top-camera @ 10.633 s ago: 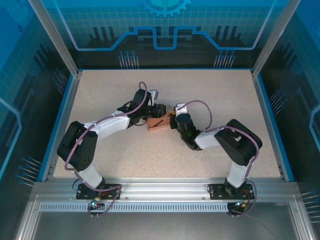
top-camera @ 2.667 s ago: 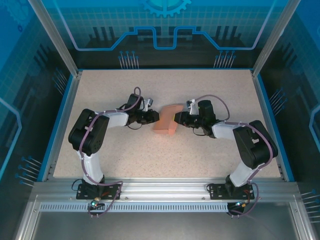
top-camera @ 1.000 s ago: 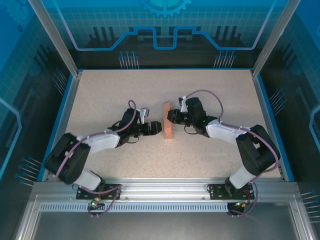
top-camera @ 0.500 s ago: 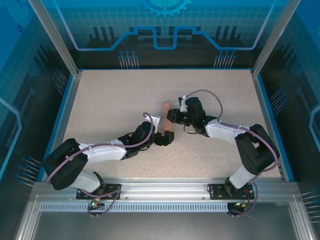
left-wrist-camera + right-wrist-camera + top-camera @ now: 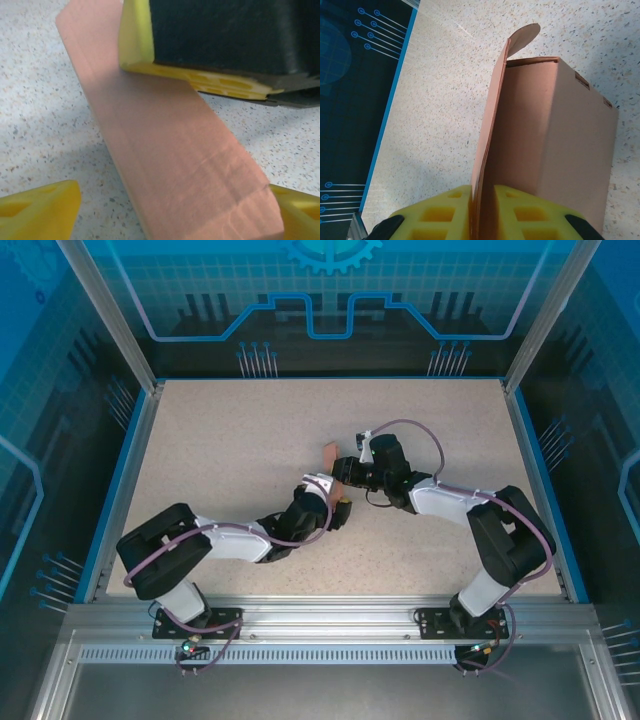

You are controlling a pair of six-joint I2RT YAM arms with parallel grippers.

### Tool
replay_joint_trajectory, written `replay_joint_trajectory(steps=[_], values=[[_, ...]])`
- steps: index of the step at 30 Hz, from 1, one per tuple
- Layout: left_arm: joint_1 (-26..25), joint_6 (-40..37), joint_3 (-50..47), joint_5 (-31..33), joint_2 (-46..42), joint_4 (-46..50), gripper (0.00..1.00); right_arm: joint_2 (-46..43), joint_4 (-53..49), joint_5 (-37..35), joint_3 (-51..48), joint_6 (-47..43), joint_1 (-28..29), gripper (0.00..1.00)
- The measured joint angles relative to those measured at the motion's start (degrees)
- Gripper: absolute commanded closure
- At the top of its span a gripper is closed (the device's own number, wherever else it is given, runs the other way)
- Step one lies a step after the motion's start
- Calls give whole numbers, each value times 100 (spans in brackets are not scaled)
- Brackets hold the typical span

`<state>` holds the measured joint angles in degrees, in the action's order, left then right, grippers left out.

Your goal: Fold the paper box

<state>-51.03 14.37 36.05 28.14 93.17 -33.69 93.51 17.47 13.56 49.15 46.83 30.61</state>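
Note:
The paper box (image 5: 328,455), salmon-orange cardboard, stands at the table's middle between both grippers. My right gripper (image 5: 343,472) is shut on one thin side flap (image 5: 492,125) of the box. The box body (image 5: 555,125) lies to the right of its fingers (image 5: 445,212), and a rounded tab (image 5: 525,34) sticks out at the far end. My left gripper (image 5: 337,508) reaches in from the near side and covers most of the box. It is open, with its yellow fingertips (image 5: 40,210) wide apart on either side of the box (image 5: 165,150). The right gripper's finger (image 5: 200,82) presses the box's far part.
The speckled beige table (image 5: 220,440) has a raised blue rim (image 5: 128,475) on the left, right and back. An aluminium rail (image 5: 320,615) with both arm bases runs along the near edge. The right arm's cable (image 5: 420,435) loops above its wrist.
My left arm swung from the box's left side round to its near side and closed in over it. My right gripper let go, closed anew on the flap and moved a little up and sideways.

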Motion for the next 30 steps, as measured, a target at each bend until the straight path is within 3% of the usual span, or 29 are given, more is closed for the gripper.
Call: replay_joint_trajectory(steps=[13, 22, 30], values=[[-20, -264, 111, 286, 216, -269, 52, 26, 61, 28, 0, 59, -2, 79], [-20, -407, 105, 402, 216, -273, 77, -44, -144, 74, 76, -15, -57, 68], [11, -446, 50, 341, 195, -356, 78, -468, -789, 57, 81, -354, -356, 55]])
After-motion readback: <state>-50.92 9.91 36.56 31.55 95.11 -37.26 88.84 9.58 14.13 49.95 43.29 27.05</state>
